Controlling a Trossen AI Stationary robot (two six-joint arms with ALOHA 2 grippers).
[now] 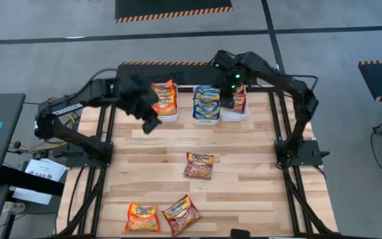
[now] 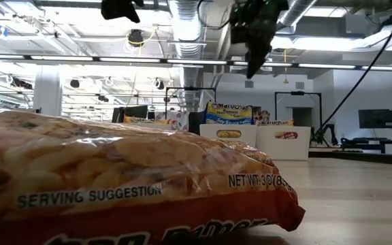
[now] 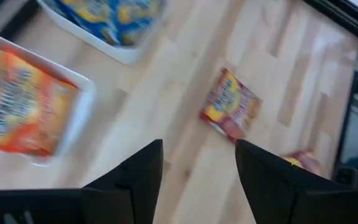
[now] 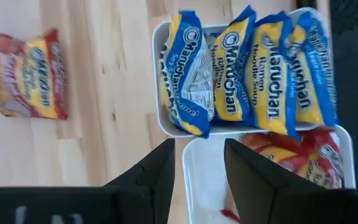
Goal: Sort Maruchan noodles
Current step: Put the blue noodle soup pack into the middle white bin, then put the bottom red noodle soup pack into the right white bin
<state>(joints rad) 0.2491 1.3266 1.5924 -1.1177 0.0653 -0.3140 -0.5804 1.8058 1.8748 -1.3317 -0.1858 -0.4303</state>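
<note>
Orange packet (image 2: 114, 184); right gripper (image 4: 197, 158) open

Back edge blocked by three bins (image 1: 207, 117) side by side (arms overhead there). Mid-table occupied by one dark red packet (image 1: 198, 165); bare wood around it. Front edge taken by two packets (image 1: 161, 216), right front left free.

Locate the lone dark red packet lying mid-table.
In the high view, the dark red packet lies flat near the table's centre, in front of the middle bin of blue packets.
</note>
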